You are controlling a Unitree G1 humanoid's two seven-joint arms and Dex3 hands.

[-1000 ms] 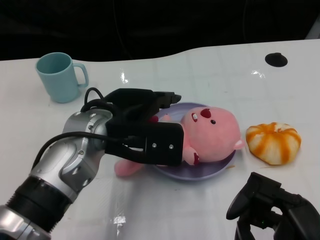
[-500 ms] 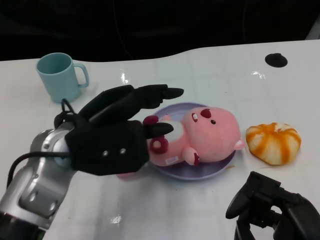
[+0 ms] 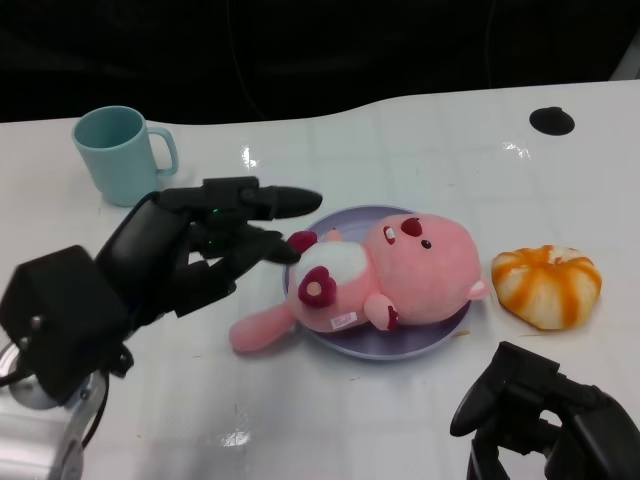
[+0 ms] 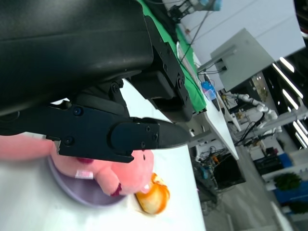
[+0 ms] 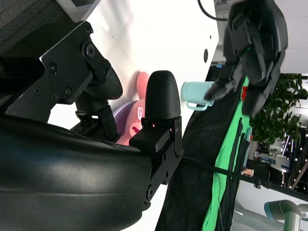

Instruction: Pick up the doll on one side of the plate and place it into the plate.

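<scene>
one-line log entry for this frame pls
phase: after release | left hand: open, off the doll | pink doll: lying on purple plate, one leg over rim | right hand: idle, low near edge

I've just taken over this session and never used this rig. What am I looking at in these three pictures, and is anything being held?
This is a humanoid robot at a white table. The head view looks down from its head; the other two come from cameras behind each wrist, so they appear turned.

On the table: a purple plate with a pink doll lying on it, one limb hanging over the rim; a teal mug at the far left; an orange-and-white pumpkin-like toy right of the plate.

The left robot hand hovers beside the doll, fingers apart, holding nothing. The right robot hand sits low near the table's front edge, also holding nothing; its finger position is unclear.
</scene>
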